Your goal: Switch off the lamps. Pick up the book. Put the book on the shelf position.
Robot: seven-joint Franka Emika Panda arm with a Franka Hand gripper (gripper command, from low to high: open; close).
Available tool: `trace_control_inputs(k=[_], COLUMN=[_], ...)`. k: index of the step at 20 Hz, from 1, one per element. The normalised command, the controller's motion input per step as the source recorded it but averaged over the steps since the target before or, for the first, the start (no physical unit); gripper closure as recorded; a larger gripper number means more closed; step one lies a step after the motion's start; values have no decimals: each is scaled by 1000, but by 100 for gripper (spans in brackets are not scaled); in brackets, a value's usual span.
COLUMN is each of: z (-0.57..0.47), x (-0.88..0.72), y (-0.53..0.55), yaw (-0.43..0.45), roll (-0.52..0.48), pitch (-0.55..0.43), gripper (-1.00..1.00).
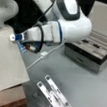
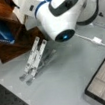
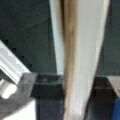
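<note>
Wrist view showed my tool pinching the book edge-on; in a front view the book lay over the shelf position, presumably for release there.

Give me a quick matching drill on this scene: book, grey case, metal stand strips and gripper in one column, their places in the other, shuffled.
Places as seen in a front view.
1. book
2. grey case
3. metal stand strips
4. gripper

a. right, lid open
b. bottom centre, on the table
c. at the book's top edge
d. left, over the wooden board

Pairs: 1-d, 2-a, 3-b, 4-c
</note>
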Motion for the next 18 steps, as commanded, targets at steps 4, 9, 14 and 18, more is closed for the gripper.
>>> trace_control_inputs(k=[4, 9, 14, 18], z=[38, 18, 19, 35], x=[-185, -202, -185, -150], y=[-146, -208, -137, -88], yaw=[261, 245, 258, 234], roll=[-99, -114, -131, -171], pitch=[-49, -89, -83, -67], gripper=[100, 100, 100, 100])
